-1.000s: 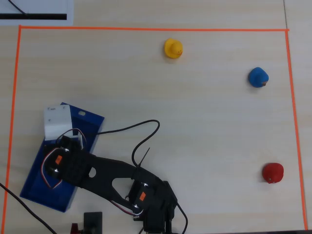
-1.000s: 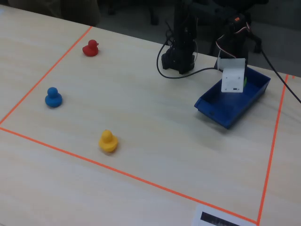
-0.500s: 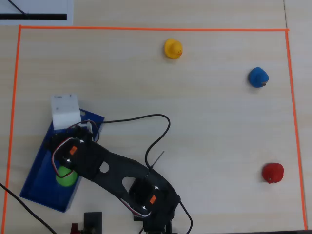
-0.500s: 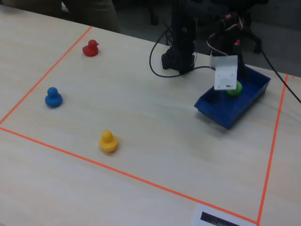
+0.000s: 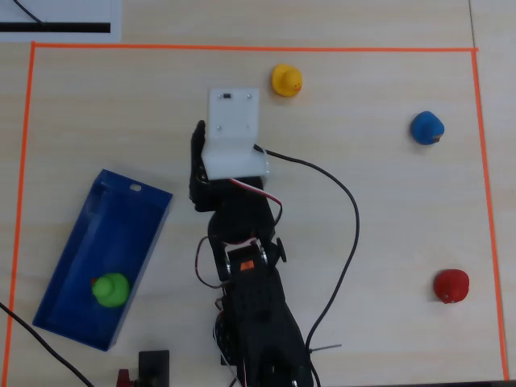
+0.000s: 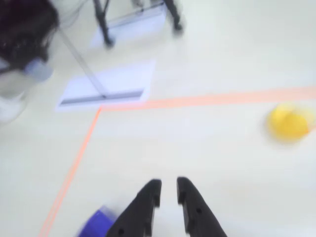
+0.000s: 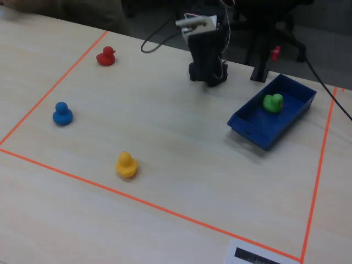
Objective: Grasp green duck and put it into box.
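The green duck (image 5: pixel 110 289) sits inside the dark-blue box (image 5: pixel 121 218), toward its near end in the overhead view; the fixed view also shows the duck (image 7: pixel 273 102) in the box (image 7: pixel 264 131). My gripper (image 5: pixel 197 129) is raised over bare table to the right of the box, well away from the duck. In the wrist view my gripper (image 6: pixel 168 186) has its black jaws a little apart with nothing between them, and a blurred corner of the box (image 6: pixel 96 224) shows at the lower left.
A yellow duck (image 5: pixel 286 80) lies ahead of the gripper and shows in the wrist view (image 6: pixel 289 122). A blue duck (image 5: pixel 426 128) and a red duck (image 5: pixel 451 285) lie to the right. Orange tape (image 5: pixel 242 47) frames the work area. A black cable (image 5: pixel 351 210) loops right of the arm.
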